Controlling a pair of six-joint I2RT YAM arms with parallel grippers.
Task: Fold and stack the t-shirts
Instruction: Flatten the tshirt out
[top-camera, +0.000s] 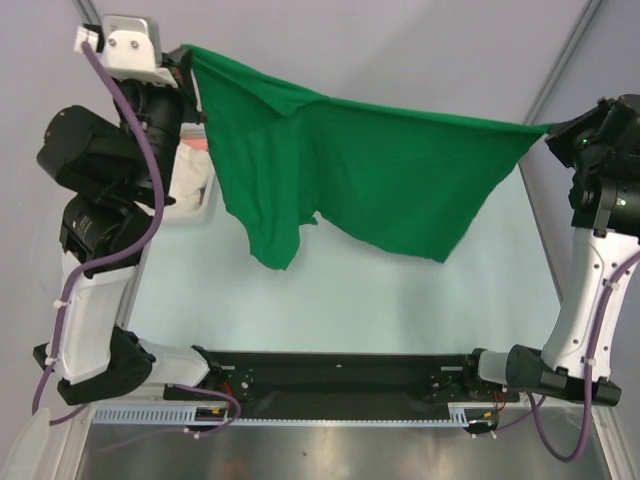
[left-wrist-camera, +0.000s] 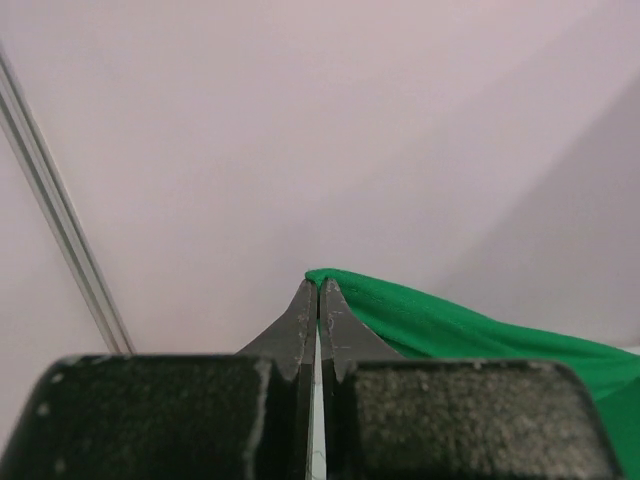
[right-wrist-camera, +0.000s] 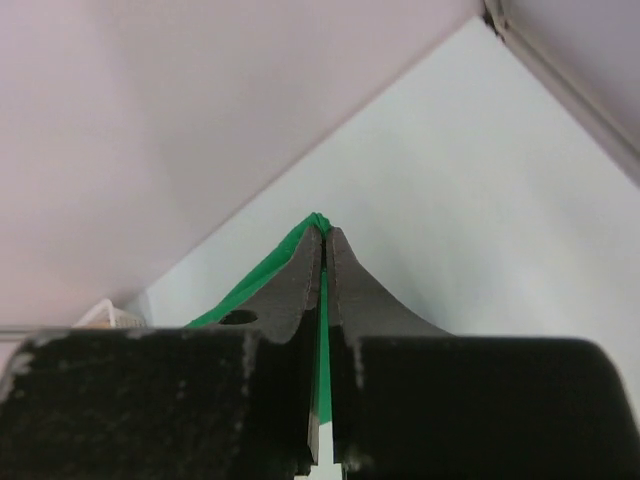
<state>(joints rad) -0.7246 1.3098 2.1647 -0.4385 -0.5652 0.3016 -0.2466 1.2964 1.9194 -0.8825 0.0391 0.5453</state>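
Note:
A bright green t-shirt (top-camera: 370, 170) hangs stretched in the air between my two arms, above the pale table (top-camera: 350, 300). My left gripper (top-camera: 190, 55) is shut on its upper left corner, high at the back left; the left wrist view shows the cloth (left-wrist-camera: 450, 325) bunched at the tips of that gripper (left-wrist-camera: 318, 285). Over at the far right, the right gripper (top-camera: 548, 130) is shut on the opposite corner. Green cloth (right-wrist-camera: 262, 275) is pinched between the tips of this gripper (right-wrist-camera: 322, 228). The shirt's lower edge sags toward the table.
A white lattice basket (top-camera: 195, 185) sits at the left behind my left arm, with a bit of pink and white cloth (top-camera: 195, 145) showing in it. A metal frame post (top-camera: 560, 65) runs along the right. The arm bases (top-camera: 340, 375) stand at the near edge.

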